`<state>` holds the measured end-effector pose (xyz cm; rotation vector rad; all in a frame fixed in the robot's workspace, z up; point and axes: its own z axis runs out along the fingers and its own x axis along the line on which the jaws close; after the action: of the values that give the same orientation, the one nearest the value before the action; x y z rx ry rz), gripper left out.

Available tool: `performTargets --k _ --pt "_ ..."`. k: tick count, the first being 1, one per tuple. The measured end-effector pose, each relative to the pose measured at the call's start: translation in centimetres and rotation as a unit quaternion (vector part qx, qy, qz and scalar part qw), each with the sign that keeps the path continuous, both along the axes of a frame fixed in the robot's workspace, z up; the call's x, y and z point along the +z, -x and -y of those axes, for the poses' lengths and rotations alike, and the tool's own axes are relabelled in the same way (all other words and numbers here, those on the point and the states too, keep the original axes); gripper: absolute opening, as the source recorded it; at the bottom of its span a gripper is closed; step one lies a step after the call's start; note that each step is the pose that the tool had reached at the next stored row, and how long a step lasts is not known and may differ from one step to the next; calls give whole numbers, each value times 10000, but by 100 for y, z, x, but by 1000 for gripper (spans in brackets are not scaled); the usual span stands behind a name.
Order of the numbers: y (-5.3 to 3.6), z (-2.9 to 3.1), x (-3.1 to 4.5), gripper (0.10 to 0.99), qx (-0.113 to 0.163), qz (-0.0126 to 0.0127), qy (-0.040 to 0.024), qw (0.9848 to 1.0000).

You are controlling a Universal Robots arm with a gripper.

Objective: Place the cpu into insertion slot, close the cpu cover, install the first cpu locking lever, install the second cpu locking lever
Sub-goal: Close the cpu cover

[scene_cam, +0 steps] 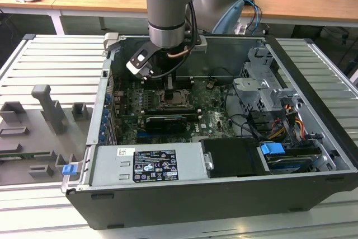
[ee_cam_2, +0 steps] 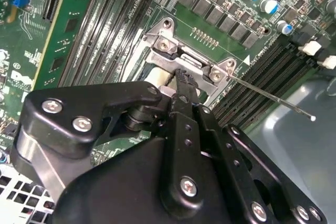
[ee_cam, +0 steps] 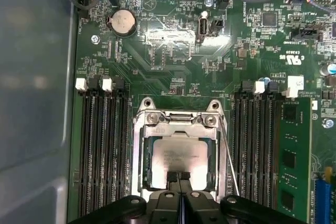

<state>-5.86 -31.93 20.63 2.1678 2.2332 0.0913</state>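
Bright, even light — glare patch on circuit board, perhaps from overhead.

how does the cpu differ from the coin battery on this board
Shape: the cpu is square, the coin battery is round. Setting: the cpu lies framed by the silver cpu cover, while the battery sits in a dark round holder. The shut gripper is at the cpu's edge, while the battery is well clear of it. Both are flat, silvery-topped and lie on the green board.

The claw low over the insertion slot, inside open computer case
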Motion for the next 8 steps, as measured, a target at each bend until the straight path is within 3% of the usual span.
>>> performTargets --k 3,6,8 --pt "2 1 -16 106 -2 -1 -4 10000" --pt "1 0 99 106 -1 -2 -7 10000" --pt "-11 -1 107 106 0 -6 -11 10000"
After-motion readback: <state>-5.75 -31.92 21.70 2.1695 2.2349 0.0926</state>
